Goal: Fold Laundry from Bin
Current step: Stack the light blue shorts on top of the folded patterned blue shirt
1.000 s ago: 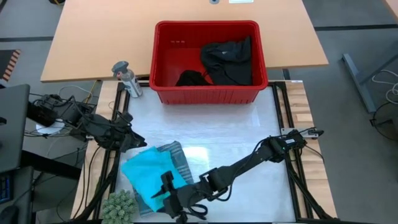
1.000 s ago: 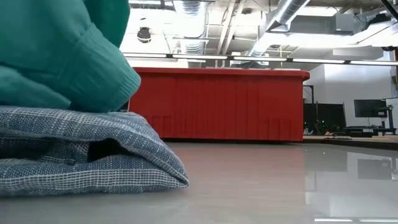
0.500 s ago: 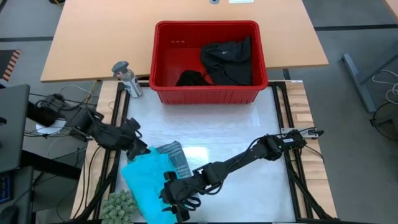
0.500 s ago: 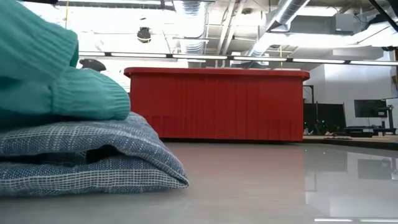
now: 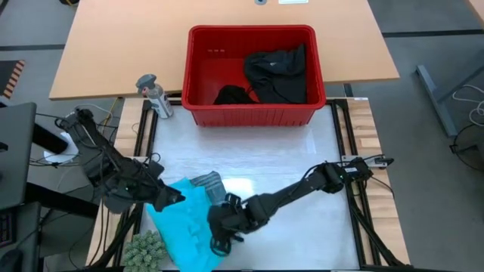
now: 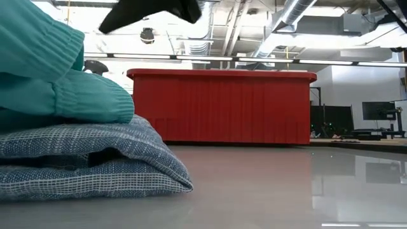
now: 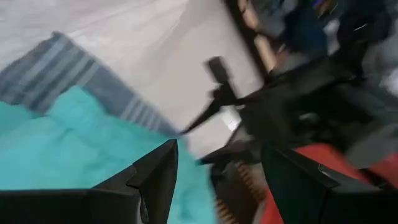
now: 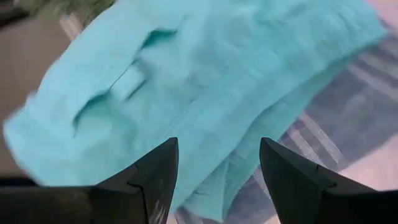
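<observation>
The red bin (image 5: 252, 115) stands at the table's far side and shows in the low view as a red wall (image 6: 222, 105). Black laundry (image 5: 276, 72) lies inside it. At the near left a turquoise garment (image 5: 185, 227) lies on a blue-grey striped one (image 5: 212, 185), whose folded edge rests on the table (image 6: 82, 159). My left gripper (image 5: 172, 199) stands open at the turquoise garment's far-left edge (image 7: 62, 149). My right gripper (image 5: 219, 236) stands open over its right side (image 8: 186, 81). Nothing sits between either pair of fingers.
A small grey bottle (image 5: 153, 94) stands left of the bin. A green spiky ball (image 5: 144, 249) sits at the near left corner beside the garments. The white table top (image 5: 302, 159) lies bare between the bin and my right arm.
The turquoise garment has sunk lower onto the striped one and shifted a little toward the near edge, covering more of the stripes. My left gripper has come toward the near edge, up to the turquoise garment. My right gripper has drawn back a little toward the far right.
</observation>
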You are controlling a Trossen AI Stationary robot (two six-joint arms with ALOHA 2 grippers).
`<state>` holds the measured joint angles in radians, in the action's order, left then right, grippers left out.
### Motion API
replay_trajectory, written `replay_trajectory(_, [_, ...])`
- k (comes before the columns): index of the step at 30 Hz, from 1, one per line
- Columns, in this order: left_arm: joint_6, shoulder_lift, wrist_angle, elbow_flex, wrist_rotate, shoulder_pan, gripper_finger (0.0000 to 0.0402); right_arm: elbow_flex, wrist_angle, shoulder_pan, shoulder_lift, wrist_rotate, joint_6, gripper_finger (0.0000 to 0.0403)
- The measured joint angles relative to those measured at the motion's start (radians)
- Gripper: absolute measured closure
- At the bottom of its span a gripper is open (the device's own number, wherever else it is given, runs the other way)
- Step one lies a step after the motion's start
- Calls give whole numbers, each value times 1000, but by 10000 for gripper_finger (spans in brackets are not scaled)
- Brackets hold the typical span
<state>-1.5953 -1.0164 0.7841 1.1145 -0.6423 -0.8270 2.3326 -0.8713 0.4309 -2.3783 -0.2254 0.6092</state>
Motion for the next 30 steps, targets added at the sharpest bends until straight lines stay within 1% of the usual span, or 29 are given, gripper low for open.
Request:
replay_trajectory(2, [-26,6,-23,0,-44,-16,184,0,1,-17,0,18,101,153])
replay_trajectory(6, [-33,17,-48,0,-80,-41,184,0,-19,-28,-6,40,259,153])
replay_trajectory(9, [-33,16,-47,0,-88,-44,184,1,-32,-42,-30,42,314,153])
replay_trajectory(12, [-39,17,-47,0,-96,-44,184,-2,1,-72,-65,47,310,153])
replay_trajectory(16, [-60,17,-44,0,-103,-44,184,2,-4,-108,-73,60,262,152])
replay_trajectory(19, [-63,17,-42,0,-104,-44,184,-1,-32,-123,-83,98,249,152])
replay_trajectory(21, [-66,16,-42,0,-104,-44,184,-2,-2,-135,-99,130,247,152])
replay_trajectory(23, [-66,16,-41,0,-106,-44,184,-2,-10,-140,-101,149,229,152])
replay_trajectory(30, [-66,16,-38,0,-117,-43,184,0,7,-142,-98,149,215,152])
